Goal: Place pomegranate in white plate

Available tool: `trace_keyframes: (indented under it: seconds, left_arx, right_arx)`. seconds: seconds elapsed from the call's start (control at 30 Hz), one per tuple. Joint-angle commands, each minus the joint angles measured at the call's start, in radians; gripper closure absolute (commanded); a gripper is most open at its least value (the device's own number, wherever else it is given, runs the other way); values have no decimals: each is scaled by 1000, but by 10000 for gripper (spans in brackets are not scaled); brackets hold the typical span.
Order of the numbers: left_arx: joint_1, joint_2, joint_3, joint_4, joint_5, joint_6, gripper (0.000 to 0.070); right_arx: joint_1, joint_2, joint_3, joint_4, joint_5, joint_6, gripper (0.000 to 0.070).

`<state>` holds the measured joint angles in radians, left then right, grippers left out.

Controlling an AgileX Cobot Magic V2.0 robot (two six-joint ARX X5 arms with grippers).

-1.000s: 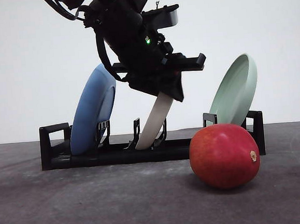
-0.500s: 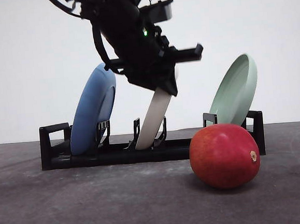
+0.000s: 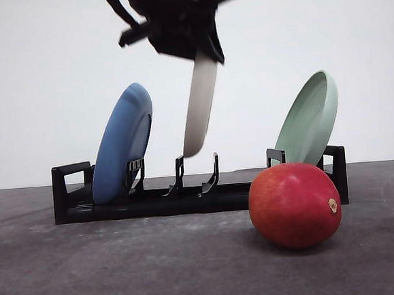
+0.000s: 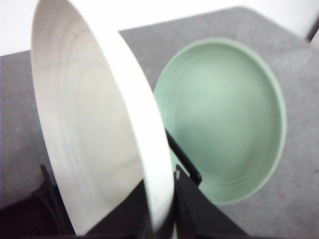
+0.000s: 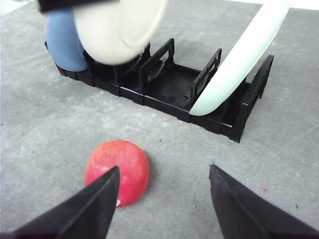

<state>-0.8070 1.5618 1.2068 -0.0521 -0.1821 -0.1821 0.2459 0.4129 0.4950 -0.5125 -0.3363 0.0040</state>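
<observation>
The red pomegranate (image 3: 295, 205) (image 5: 118, 171) lies on the grey table in front of the rack's right end. The white plate (image 3: 199, 107) (image 4: 94, 129) (image 5: 117, 27) hangs edge-on in the air above the rack's middle slot, clear of it. My left gripper (image 3: 199, 48) (image 4: 162, 219) is shut on the plate's upper rim, one finger on each face. My right gripper (image 5: 162, 199) is open and hovers above the table, with the pomegranate just beyond its left finger (image 5: 92, 206).
A black dish rack (image 3: 153, 199) (image 5: 164, 87) stands on the table. A blue plate (image 3: 121, 143) (image 5: 65, 42) leans in its left slot and a pale green plate (image 3: 309, 121) (image 4: 224, 119) (image 5: 239, 55) in its right slot.
My left gripper has risen with the white plate, lifting it out of the rack's middle slot. The pomegranate and the other plates have not moved.
</observation>
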Motion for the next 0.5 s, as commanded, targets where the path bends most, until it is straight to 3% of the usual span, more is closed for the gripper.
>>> trace_keyframes:
  seconds: [0.0,0.23,0.47]
  left_arx:
    - [-9,-30,28,0,6,-34,687]
    - [-12,-174,27,-106,83,-106,687]
    - [-50,-317,-26,-235,84,-126,687]
  right_arx:
    - [3,1,18,10,3,-5,340]
    - [3,1,18,10,4,-5,340]
    - [3,1,18,10,3,-5,340]
